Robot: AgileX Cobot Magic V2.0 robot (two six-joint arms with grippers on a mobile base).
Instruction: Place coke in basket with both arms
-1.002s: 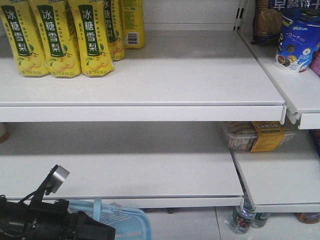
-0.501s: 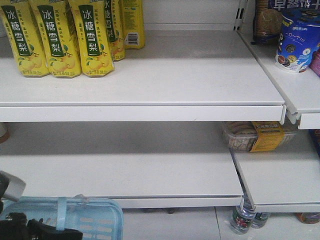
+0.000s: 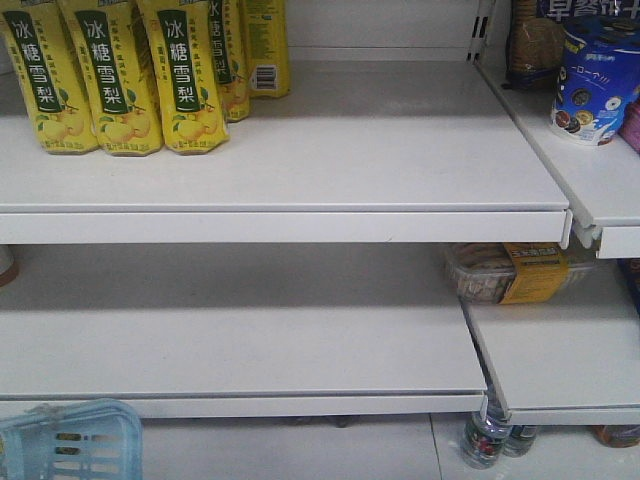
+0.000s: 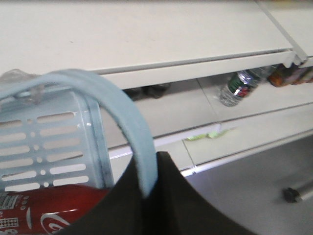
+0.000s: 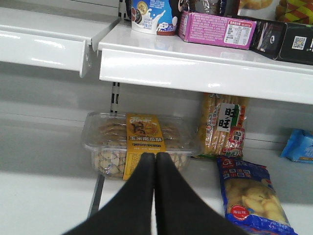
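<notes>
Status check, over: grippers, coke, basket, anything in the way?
Left gripper shut on basket handle. Right gripper shut, empty, facing snack shelf. Coke lying inside basket. Nothing seen in the way.

I'm looking at a shop aisle: white shelves (image 3: 300, 150) stocked with yellow drink bottles (image 3: 110, 75), snack packs (image 5: 244, 191), and a shopping basket (image 3: 70, 440).

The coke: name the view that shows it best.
The left wrist view: the coke lies inside the basket, red side and white script visible. The front view shows only a basket corner, no coke; the right wrist view shows neither.
</notes>
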